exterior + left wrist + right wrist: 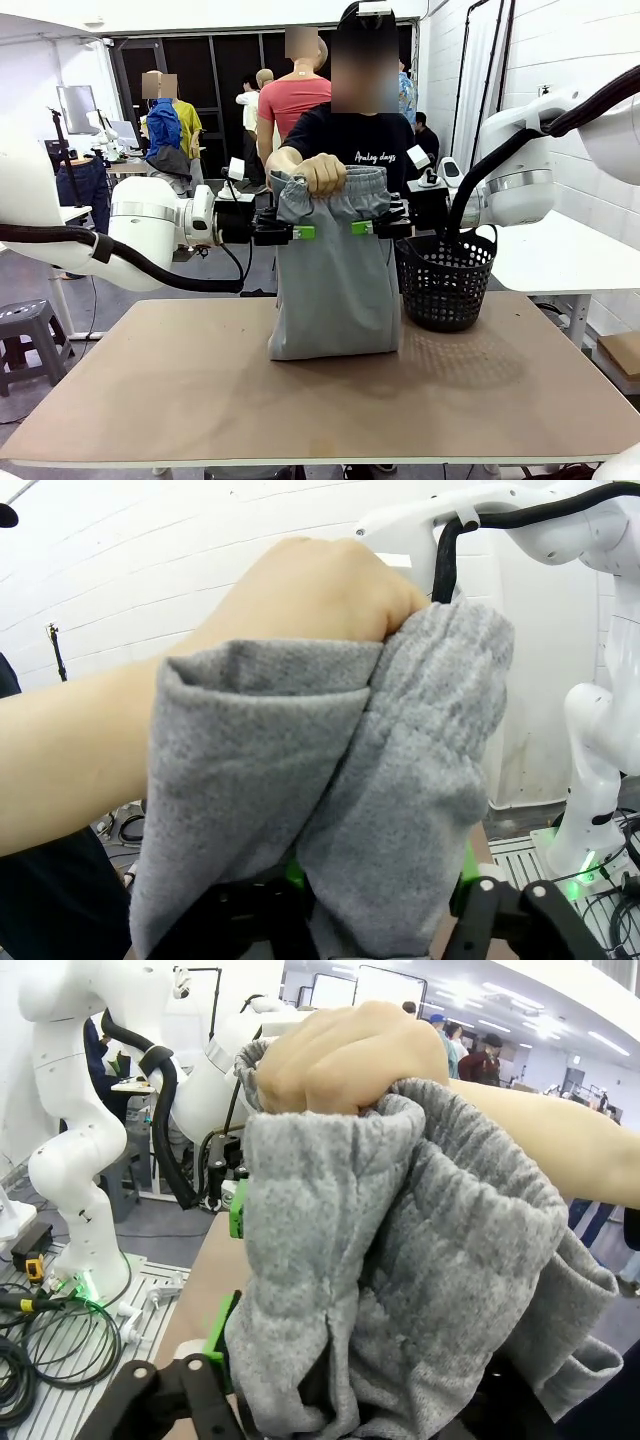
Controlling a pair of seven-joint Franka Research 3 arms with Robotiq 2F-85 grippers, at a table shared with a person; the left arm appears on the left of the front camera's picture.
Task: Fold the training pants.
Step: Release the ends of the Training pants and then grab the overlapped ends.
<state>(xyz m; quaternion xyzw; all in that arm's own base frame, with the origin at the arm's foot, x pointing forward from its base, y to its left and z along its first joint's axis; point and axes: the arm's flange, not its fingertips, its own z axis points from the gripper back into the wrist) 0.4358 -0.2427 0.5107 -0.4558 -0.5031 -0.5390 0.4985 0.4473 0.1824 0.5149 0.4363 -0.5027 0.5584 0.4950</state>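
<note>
The table [300, 400] is viewed from its near edge by the front camera, faced across to the person [360, 140] at the far edge. The training pants [335, 290] and hand [322, 174] are seen closely from opposite sides by the wrist cameras; all views share them.

Your left arm [150, 225] and right arm [530, 165] are glossy white, built of rounded segments with a silver band [520, 181] at the joint. A thick black cable [170, 272] loops under the left one, and another cable [478, 178] climbs the right. At mid-frame, the left gripper [299, 233] and right gripper [366, 228] are black with green pads [306, 232].
</note>
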